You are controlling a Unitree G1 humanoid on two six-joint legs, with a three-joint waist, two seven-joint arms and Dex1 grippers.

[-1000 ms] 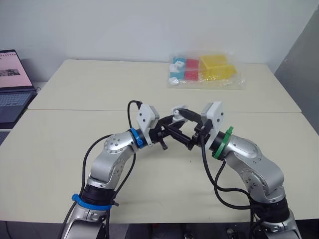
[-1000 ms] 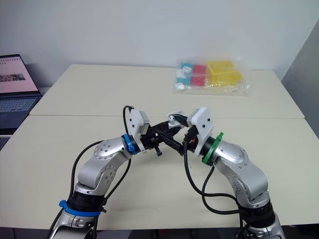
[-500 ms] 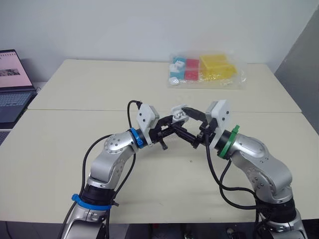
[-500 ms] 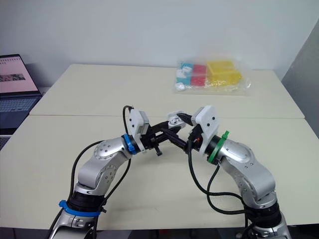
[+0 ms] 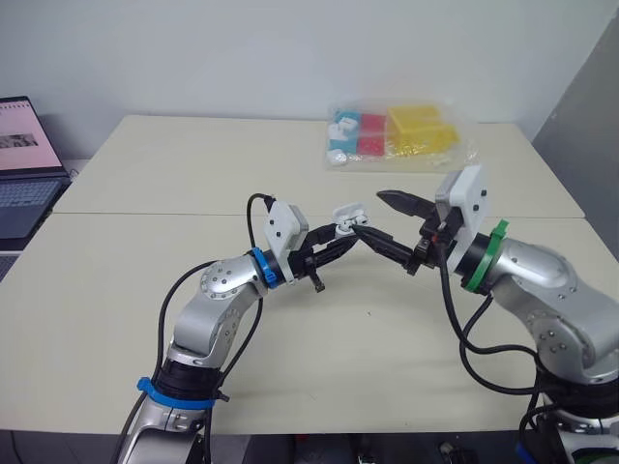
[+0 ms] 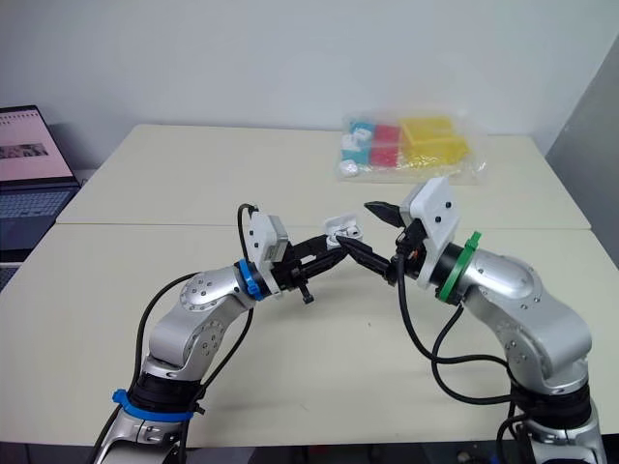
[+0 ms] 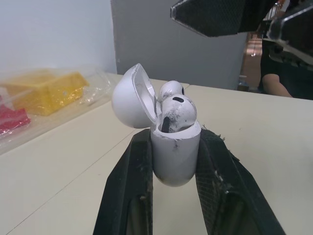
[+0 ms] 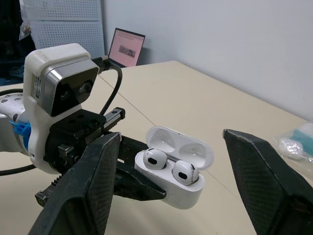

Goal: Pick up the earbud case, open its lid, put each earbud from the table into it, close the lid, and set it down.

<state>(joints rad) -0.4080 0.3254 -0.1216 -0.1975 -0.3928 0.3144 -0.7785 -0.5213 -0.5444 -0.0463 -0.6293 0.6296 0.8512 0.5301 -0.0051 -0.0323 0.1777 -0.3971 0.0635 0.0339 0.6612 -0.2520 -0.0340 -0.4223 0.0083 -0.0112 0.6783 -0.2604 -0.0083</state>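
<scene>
My left gripper is shut on the white earbud case, holding it above the middle of the table. In the left wrist view the case stands upright between the two black fingers, its lid swung open. Two white earbuds sit in its sockets. My right gripper hangs just to the right of the case, open wide and not touching it. The right wrist view looks down on the open case between that gripper's spread fingers.
A clear plastic bag of yellow, red and blue boxes lies at the back of the table, a little right of the middle. A laptop stands open at the far left. A seam between two tabletops runs across just behind the grippers.
My right gripper has drawn back to the right, away from the case, and its fingers are still spread wide. The left gripper and the case have stayed in place.
</scene>
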